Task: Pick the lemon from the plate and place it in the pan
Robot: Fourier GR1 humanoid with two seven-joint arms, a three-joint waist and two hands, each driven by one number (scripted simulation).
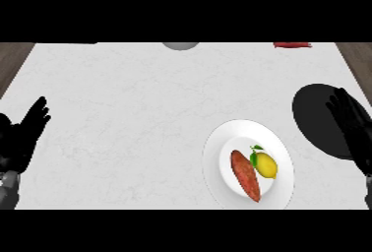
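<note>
White marble desk (145, 108) fills the frame, with brown floor showing at the upper left and upper right corners. At the top edge, a grey round object (180, 45) and a red object (293, 45) are cut off by the frame. The middle and left of the desk lie bare. Plate (218, 152), lower right, carries a lemon (266, 165) with a green leaf, touching a reddish sweet potato (245, 175) on its left. Black pan (320, 118) sits just right of the plate, at the right edge. Right hand (352, 123), fingers straight and open, overlaps the pan, up and right of the lemon, apart from it. Left hand (23, 130), open, rests at the left edge.
</note>
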